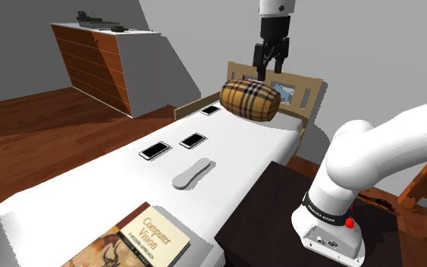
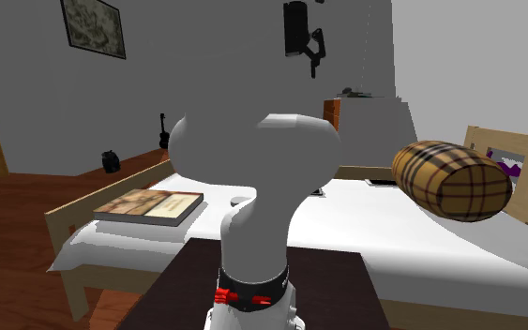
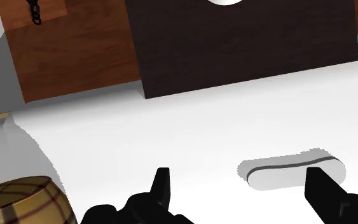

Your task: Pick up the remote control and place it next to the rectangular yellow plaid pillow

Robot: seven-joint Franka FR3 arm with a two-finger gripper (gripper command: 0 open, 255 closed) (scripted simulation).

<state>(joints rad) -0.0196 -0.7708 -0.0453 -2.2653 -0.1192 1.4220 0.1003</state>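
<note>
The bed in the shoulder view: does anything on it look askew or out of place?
Nothing is spilled or damaged. The plaid pillow seems turned a little, not square to the headboard. The grey remote lies flat on the mattress, and the book lies near the foot edge.

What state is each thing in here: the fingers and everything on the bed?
gripper: fingers open, empty, up in the air near the pillow.
remote control: lying flat on the bed, not held.
plaid pillow: lying at the headboard end.
book: closed, flat, cover up.
three phones: flat, screens dark.
</note>
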